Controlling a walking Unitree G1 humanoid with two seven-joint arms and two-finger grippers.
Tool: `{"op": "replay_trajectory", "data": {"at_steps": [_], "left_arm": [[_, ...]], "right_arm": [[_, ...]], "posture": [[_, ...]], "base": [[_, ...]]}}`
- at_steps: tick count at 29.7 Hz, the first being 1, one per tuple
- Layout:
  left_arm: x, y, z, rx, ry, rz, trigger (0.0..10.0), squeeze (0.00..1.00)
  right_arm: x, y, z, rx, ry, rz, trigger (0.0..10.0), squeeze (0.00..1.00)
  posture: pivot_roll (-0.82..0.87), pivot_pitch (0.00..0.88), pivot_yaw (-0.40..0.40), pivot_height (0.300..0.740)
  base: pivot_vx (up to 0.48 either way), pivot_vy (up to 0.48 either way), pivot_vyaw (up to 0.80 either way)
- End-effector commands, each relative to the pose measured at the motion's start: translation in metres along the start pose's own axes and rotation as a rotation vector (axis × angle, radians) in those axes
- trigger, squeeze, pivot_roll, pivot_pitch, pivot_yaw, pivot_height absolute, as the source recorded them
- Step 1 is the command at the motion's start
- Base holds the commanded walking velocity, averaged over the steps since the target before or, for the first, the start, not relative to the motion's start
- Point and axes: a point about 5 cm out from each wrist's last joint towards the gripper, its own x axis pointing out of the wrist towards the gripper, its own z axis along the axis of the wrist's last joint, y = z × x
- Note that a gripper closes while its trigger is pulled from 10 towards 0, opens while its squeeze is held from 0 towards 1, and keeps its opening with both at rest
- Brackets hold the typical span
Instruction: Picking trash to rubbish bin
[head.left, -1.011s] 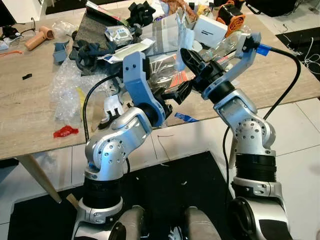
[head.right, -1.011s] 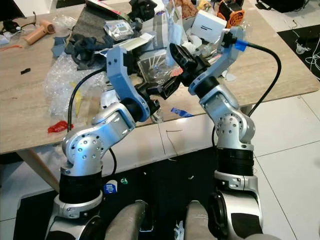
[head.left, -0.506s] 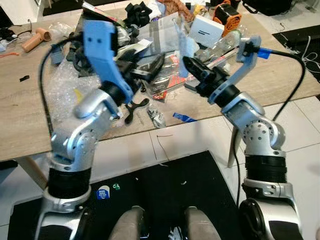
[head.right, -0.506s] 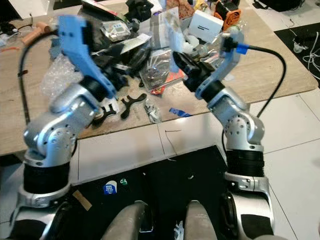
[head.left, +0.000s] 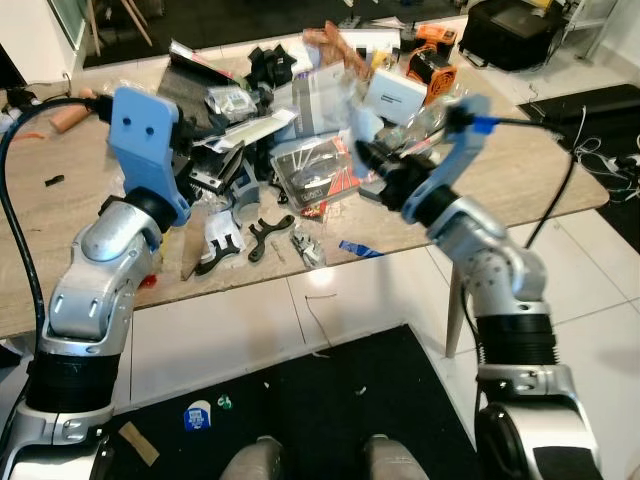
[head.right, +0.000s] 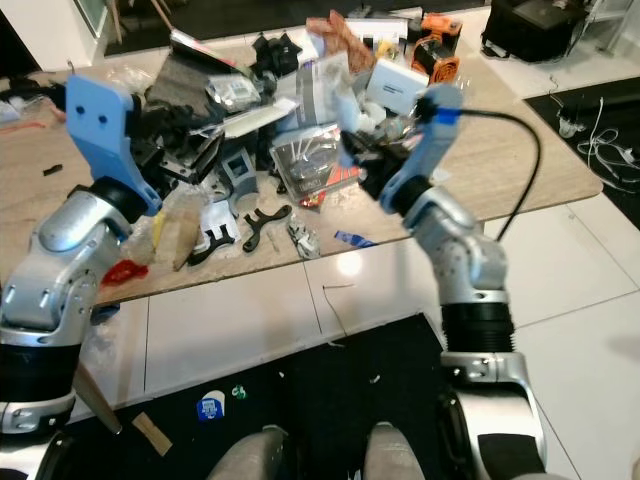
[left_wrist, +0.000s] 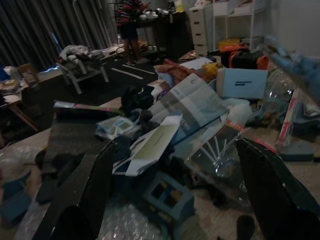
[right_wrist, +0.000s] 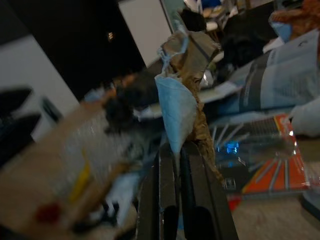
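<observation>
Looking down from the left eye view, the left arm has swung out to the left, away from the middle where it was a moment ago. The right gripper (head.left: 372, 160) stays up over the near part of the messy wooden table (head.left: 540, 180). The camera has also pulled back, so more floor shows now.

In the right eye view, a red scrap (head.right: 124, 271) lies near the table's left edge, and a black spanner-shaped piece (head.right: 262, 221) lies near the front. No rubbish bin can be seen yet.

In the left wrist view, the left gripper (left_wrist: 175, 200) has its two black fingers spread wide with nothing between them. Past them lie folded paper (left_wrist: 150, 145) and a white box (left_wrist: 241, 83).

In the right wrist view, the right gripper's fingers are pinched tight on a crumpled wad of blue and brown paper trash (right_wrist: 182, 95). So one piece of trash is picked up, and I think carrying it to the bin comes next.
</observation>
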Motion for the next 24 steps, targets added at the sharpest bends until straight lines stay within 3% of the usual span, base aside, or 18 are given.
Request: {"op": "replay_trajectory", "data": {"at_steps": [1,5,6,9,11,14,24], "left_arm": [[0.0,-0.001,-0.018,-0.03,0.045,0.058,10.0,0.0],[0.007,-0.017,-0.046,-0.108,0.093,0.131,10.0,0.0],[0.007,-0.017,-0.046,-0.108,0.093,0.131,10.0,0.0],[0.012,-0.037,-0.061,-0.201,0.107,0.116,10.0,0.0],[0.012,-0.046,-0.074,-0.245,0.137,0.107,10.0,0.0],[0.011,-0.038,-0.078,-0.305,0.132,0.136,10.0,0.0],[0.021,-0.045,-0.079,-0.284,0.106,0.108,10.0,0.0]], "right_arm": [[0.0,-0.005,-0.016,-0.061,0.046,-0.041,10.0,0.0],[-0.003,-0.01,-0.046,-0.096,0.092,-0.098,10.0,0.0],[-0.003,-0.01,-0.046,-0.096,0.092,-0.098,10.0,0.0],[0.0,-0.023,-0.051,-0.082,0.088,-0.173,10.0,0.0],[0.004,-0.03,-0.047,-0.159,0.095,-0.195,10.0,0.0],[0.007,-0.025,-0.051,-0.164,0.097,-0.157,10.0,0.0],[0.011,-0.029,-0.05,-0.204,0.102,-0.144,10.0,0.0]], "posture": [[-0.09,0.0,0.025,0.74],[-0.07,0.0,0.004,0.74],[-0.07,0.0,0.004,0.74],[-0.06,0.0,0.005,0.74],[-0.05,0.0,0.007,0.74],[-0.06,0.0,0.004,0.74],[-0.05,0.0,-0.009,0.74]], "base": [[0.0,0.0,0.0],[-0.09,0.0,0.0],[-0.36,0.0,0.0],[-0.399,0.0,0.0],[-0.392,0.0,0.0],[-0.386,0.0,0.0],[-0.375,0.0,0.0]]}}
